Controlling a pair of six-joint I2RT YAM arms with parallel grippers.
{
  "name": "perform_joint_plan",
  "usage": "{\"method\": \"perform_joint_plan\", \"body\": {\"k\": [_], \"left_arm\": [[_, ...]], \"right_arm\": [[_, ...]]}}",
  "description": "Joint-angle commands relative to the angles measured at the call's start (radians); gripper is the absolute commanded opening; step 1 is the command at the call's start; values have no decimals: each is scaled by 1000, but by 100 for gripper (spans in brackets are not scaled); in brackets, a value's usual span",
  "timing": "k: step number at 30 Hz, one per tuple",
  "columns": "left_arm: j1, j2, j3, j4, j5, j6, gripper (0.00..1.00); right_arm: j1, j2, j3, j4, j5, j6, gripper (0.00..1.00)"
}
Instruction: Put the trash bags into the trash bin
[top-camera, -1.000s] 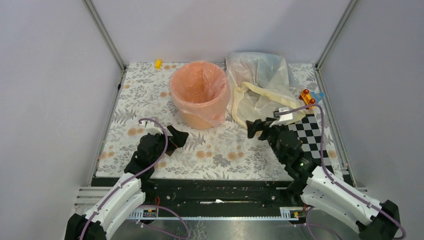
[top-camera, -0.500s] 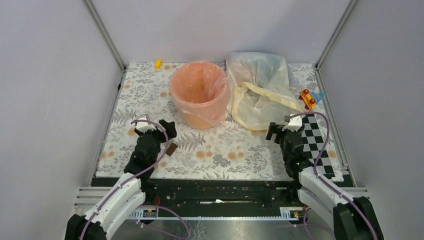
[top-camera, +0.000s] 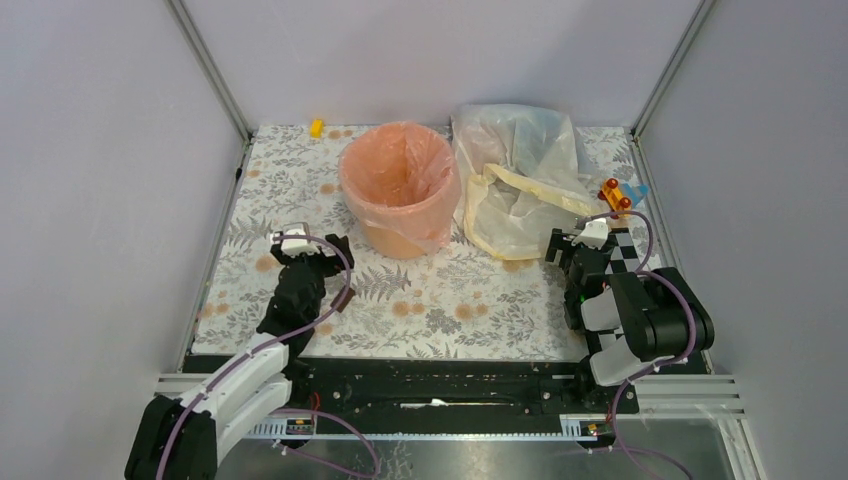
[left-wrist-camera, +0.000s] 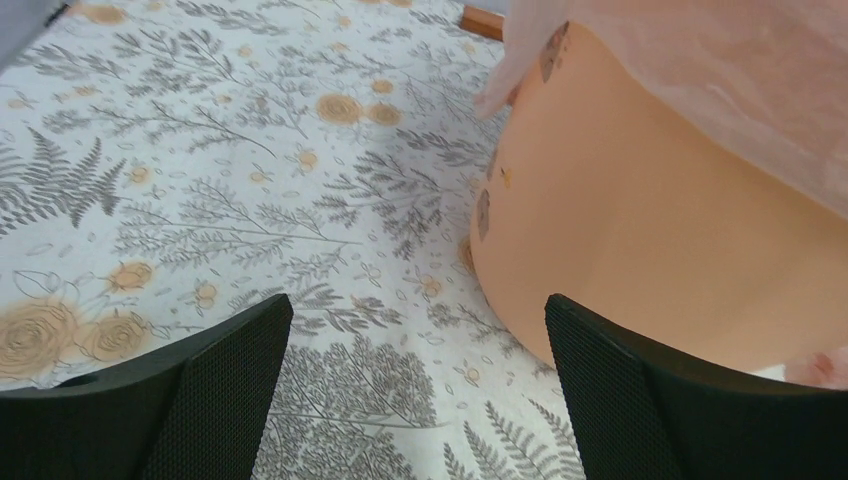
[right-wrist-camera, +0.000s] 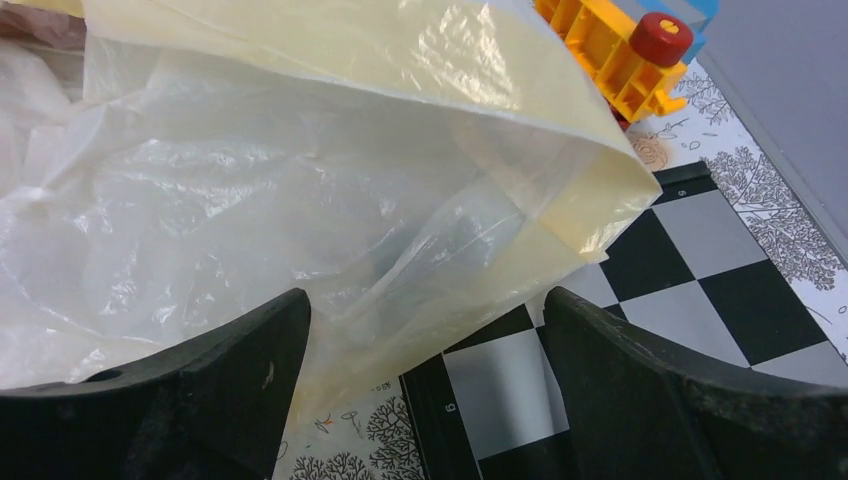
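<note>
The trash bin (top-camera: 400, 215) is a peach-orange bucket standing upright at the middle back of the floral mat. The pale-pink trash bag (top-camera: 400, 165) lines it, and its film drapes over the rim. In the left wrist view the bucket's side (left-wrist-camera: 650, 230) fills the right half, with pink film (left-wrist-camera: 720, 70) hanging above it. My left gripper (top-camera: 332, 258) is open and empty, well above the mat, just left of the bucket's base (left-wrist-camera: 415, 325). My right gripper (top-camera: 563, 248) is open and empty (right-wrist-camera: 425, 315) at the near edge of the cream-yellow bag.
A cream-yellow bag (top-camera: 520, 210) (right-wrist-camera: 470, 80) and a clear whitish bag (top-camera: 515, 135) (right-wrist-camera: 200, 220) lie to the right of the bucket. A yellow toy with red wheels (top-camera: 618, 195) (right-wrist-camera: 630, 55) sits by the checkerboard (top-camera: 632, 268) (right-wrist-camera: 690, 270). A small yellow piece (top-camera: 317, 127) lies at the back left.
Both arms moved. The right gripper moved right, from the mat onto the checkerboard edge, and its arm folded up. The left gripper moved back and left. Both stayed open.
</note>
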Motion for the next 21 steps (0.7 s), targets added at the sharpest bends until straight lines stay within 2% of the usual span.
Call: {"method": "perform_joint_plan", "body": {"k": [1,7,9,13,15,17,18,20,21], "left_arm": [[6,62,-17,224,-74,101,99],[66,227,7,342,-53,231,99],[87,285,-25,433,-38,234,99],[174,445,-46,630,88,220,99],[200,545,57,521,108,241,99],[200,610,101,530,152,318,93],[202,649,74,631,178,339,92],[253,766,-28,961,149,283,96],[258,763,-34,944,132,269,97]], "right_arm": [[-4,-15,5,89,3,11,98],[-5,2,33,67,21,20,100],[-5,5,30,80,19,15,100],[-5,5,30,78,20,16,100],[-5,5,30,78,20,16,100],[-5,5,31,78,20,16,100],[-5,5,30,78,19,16,100],[-5,5,30,78,18,16,100],[-5,5,31,78,19,16,100]]}}
